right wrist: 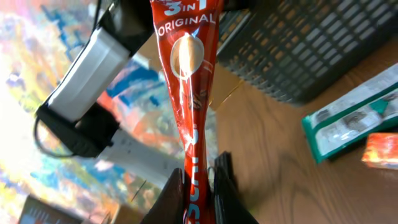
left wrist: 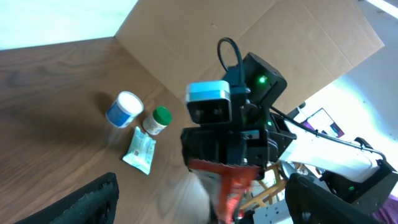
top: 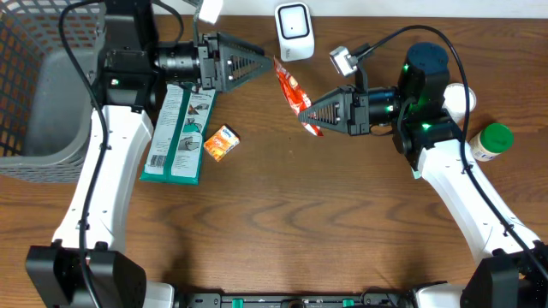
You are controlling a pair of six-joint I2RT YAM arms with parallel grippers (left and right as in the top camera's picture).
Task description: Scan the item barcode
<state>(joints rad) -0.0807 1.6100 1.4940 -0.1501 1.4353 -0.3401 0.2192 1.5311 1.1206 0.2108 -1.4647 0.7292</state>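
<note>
Right gripper (top: 305,115) clamped on red sachet (top: 291,90), left gripper (top: 267,61) jaws apart beside it, white scanner (top: 294,31) near, green box (top: 177,133), orange packet (top: 221,142)

The red sachet (right wrist: 186,93) runs off the upper edge of the right wrist view, its lower end sticking out past the right gripper's fingers.

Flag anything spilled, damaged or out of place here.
Nothing is spilled or broken. Only the red sachet, pinched at one end by the right gripper and held off the table, looks creased and slightly bent.
</note>
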